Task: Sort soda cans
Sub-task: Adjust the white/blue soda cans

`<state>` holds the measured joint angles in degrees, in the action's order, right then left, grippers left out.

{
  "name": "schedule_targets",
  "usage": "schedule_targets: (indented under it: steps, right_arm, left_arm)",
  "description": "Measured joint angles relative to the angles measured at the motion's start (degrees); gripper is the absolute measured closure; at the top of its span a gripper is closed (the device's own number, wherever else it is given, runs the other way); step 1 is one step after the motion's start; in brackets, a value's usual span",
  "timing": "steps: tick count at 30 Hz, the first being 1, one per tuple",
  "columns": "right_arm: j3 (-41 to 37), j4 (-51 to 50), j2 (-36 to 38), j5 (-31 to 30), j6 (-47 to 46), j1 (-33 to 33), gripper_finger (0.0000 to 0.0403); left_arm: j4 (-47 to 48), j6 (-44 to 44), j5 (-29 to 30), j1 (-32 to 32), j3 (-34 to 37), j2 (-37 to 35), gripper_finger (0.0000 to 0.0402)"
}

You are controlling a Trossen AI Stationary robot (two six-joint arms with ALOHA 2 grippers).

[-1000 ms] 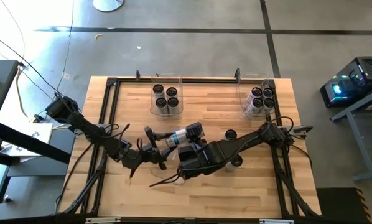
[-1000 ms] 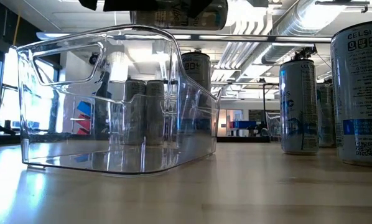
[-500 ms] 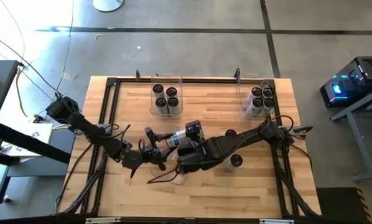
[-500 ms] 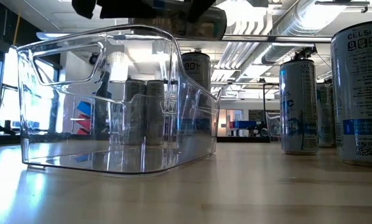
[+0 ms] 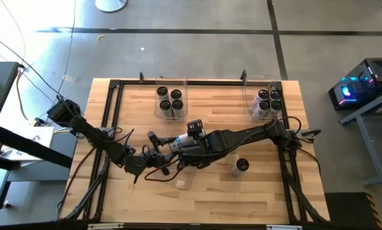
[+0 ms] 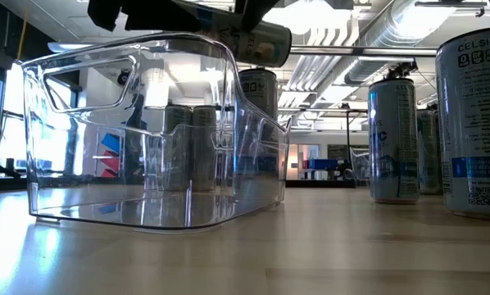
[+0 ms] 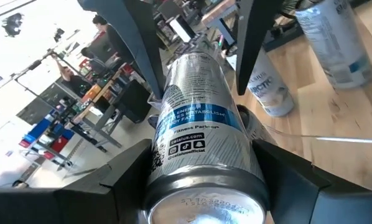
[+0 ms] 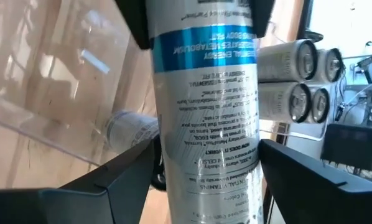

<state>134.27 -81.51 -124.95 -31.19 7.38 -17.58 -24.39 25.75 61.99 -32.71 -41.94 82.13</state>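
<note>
A silver soda can [image 5: 170,146] with a blue band lies about level in the air over the table's middle. My left gripper [image 5: 163,152] is shut on it. My right gripper [image 5: 186,142] slants down from above, open, one finger [image 8: 130,180] on each side of the can's body [image 8: 208,124]. In the low view the can [image 6: 263,38] hangs above a clear bin [image 6: 147,131]. Two far bins [image 5: 170,101] [image 5: 267,102] hold upright cans. One can [image 5: 241,166] stands loose at the near right. My left gripper pinches the can's bottom end [image 7: 173,177] between its two fingers [image 7: 105,193]. The fingers come about level from the table's left and lie along the can. The can is lifted clear, its top toward the right. My right gripper's fingers stand close beside the can; whether they touch it I cannot tell.
A black frame [image 5: 114,89] runs around the wooden tabletop [image 5: 210,204]. A clear bin [image 5: 181,182] sits near the front edge under the arms. In the low view tall cans [image 6: 392,139] [image 6: 474,123] stand at the right. Cables trail beside both arms.
My right gripper has stayed close to the can and has turned so that its fingers now stand on either side of the can. The can stays in my left gripper.
</note>
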Motion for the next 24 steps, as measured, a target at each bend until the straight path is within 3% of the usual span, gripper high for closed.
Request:
schedule_targets:
  steps: [9, 15, 20, 24]
  right_arm:
    - [-0.18, -2.50, 5.03, -7.99, -5.58, -1.96, 0.0119]
    - [-0.17, -7.69, 8.60, -13.81, -12.49, -5.56, 0.0119]
    - [-4.55, -7.51, 13.55, -23.73, -17.33, -11.21, 0.0119]
    - [-15.34, -7.95, 19.74, -30.52, -28.05, -15.82, 0.0119]
  left_arm:
    - [0.40, 0.48, 4.45, -0.39, -0.32, -0.31, 0.0160]
    - [0.86, 1.50, 12.65, -2.21, -0.01, -0.71, 0.0160]
    - [0.79, -5.73, 11.22, -2.97, 5.76, -7.58, 0.0160]
    - [-2.29, -10.41, 5.36, -3.39, 12.96, -16.30, 0.0160]
